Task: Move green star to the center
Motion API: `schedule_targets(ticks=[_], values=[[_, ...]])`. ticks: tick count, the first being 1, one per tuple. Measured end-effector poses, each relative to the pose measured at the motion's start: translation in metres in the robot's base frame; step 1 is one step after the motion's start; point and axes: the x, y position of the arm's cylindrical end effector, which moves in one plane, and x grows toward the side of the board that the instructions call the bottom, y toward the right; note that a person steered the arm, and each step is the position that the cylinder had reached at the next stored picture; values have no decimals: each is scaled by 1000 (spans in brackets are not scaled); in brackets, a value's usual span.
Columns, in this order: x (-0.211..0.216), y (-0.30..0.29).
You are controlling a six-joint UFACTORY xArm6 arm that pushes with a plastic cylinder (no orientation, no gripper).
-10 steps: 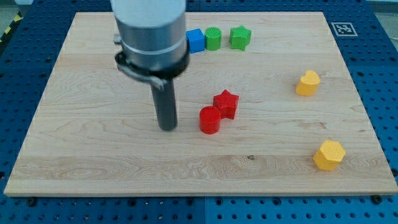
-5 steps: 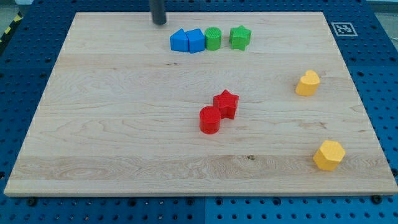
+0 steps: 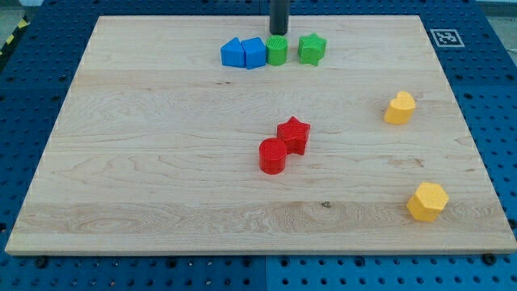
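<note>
The green star (image 3: 312, 48) sits near the view's top edge of the wooden board (image 3: 145, 162), right of centre. A green cylinder (image 3: 277, 50) stands just to its left. My tip (image 3: 279, 32) is at the view's top, right behind the green cylinder and to the upper left of the green star, apart from the star. Whether the tip touches the cylinder I cannot tell.
Two blue blocks (image 3: 243, 52) sit left of the green cylinder. A red cylinder (image 3: 273, 156) and a red star (image 3: 294, 134) touch near the board's middle. A yellow block (image 3: 399, 107) is at the right, a yellow hexagon (image 3: 426, 201) at the lower right.
My tip went from the board's middle left up to the top edge, then moved right along it to behind the green cylinder. No block has moved.
</note>
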Motion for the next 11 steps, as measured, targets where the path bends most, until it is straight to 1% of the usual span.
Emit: schedule_targets(ticks=[2, 5, 7, 9, 10, 11], values=[[40, 38], [42, 73], [67, 81], [96, 106], [99, 101], [99, 77]])
